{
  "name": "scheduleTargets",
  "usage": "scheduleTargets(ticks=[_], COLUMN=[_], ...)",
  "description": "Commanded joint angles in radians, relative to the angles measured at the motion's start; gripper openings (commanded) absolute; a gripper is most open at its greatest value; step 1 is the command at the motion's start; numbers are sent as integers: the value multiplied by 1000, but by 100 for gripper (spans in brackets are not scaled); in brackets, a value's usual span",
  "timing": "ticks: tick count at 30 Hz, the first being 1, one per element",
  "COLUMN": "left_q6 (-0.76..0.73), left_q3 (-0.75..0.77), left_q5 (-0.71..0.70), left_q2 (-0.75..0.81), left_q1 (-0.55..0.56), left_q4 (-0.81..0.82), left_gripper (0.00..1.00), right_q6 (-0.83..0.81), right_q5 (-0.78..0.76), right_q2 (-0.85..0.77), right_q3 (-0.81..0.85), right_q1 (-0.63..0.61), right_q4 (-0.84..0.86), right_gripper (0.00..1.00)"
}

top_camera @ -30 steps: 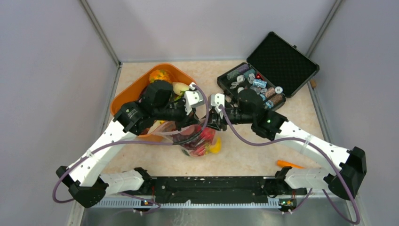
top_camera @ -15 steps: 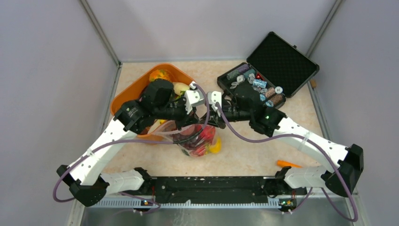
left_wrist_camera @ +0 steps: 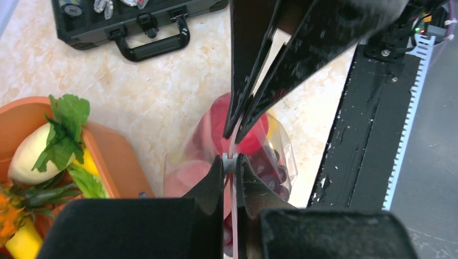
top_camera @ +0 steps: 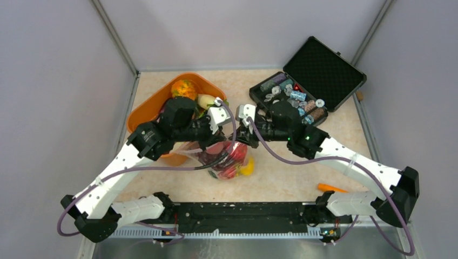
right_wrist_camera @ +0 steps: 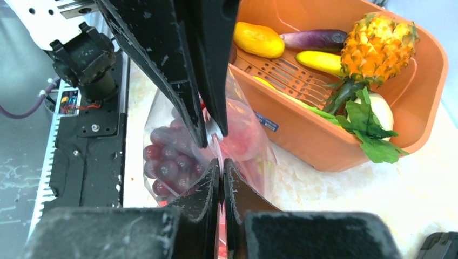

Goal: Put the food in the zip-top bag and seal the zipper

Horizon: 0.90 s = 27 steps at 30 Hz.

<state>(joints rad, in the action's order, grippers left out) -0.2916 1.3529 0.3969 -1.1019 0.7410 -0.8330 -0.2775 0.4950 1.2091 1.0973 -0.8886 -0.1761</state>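
Just now the right claw (right_wrist_camera: 221, 164) has gone from partly parted to fully pinched. Its two black fingers have closed on the narrow pink zipper strip (left_wrist_camera: 232, 147) at the mouth of the clear crinkly plastic zip-top bag (top_camera: 229, 161). The left claw (left_wrist_camera: 229, 162) was already clamped narrow on that same strip and has not let go, so the two claws now meet tip to tip over the bag. The bag sits on the marbled surface (top_camera: 281, 178), just beside the orange plastic basket (top_camera: 143, 113) and apart from the open black hard case (top_camera: 324, 70). Purple toy grapes (right_wrist_camera: 167, 159) and a red toy apple (right_wrist_camera: 240, 137) show inside the bag. With both claws gripping the strip, the work looks to have reached the sealing step; probably one claw anchors while the other presses or slides along. A plastic pineapple (right_wrist_camera: 378, 46) and several other pieces lie in the basket, so it is doubtful that all the food is packed.
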Motion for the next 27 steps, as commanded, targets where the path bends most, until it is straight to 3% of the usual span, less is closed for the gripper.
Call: scheduleTargets(ticks=[1,11,17,19,21,27], left_q6=[-19,-26,2,5,6,12], left_q3=[-54,-100,-76,-55,-27,-1], left_q5=[-117,-195,-33,-4,12,82], left_q2=[82,121,125,112,92,61], left_q1=[0,0,0,0,0,1], left_q4=[-20,-39,48,57,47,58], left_gripper=[0,0,0,0,0,0], right_q6=[48,56,38,33,27,-18], right_q5=[-39,-28,32,44,55,71], right_q2=[-75,-76,-47,-51,-51,-17], right_q3=[-15,-21,23,18,15,75], right_q1=[-4,-4,-5,-5,-6,-4], right_q4=[96,96,17,23,32,-50], right_gripper=[0,0,1,27,42,54])
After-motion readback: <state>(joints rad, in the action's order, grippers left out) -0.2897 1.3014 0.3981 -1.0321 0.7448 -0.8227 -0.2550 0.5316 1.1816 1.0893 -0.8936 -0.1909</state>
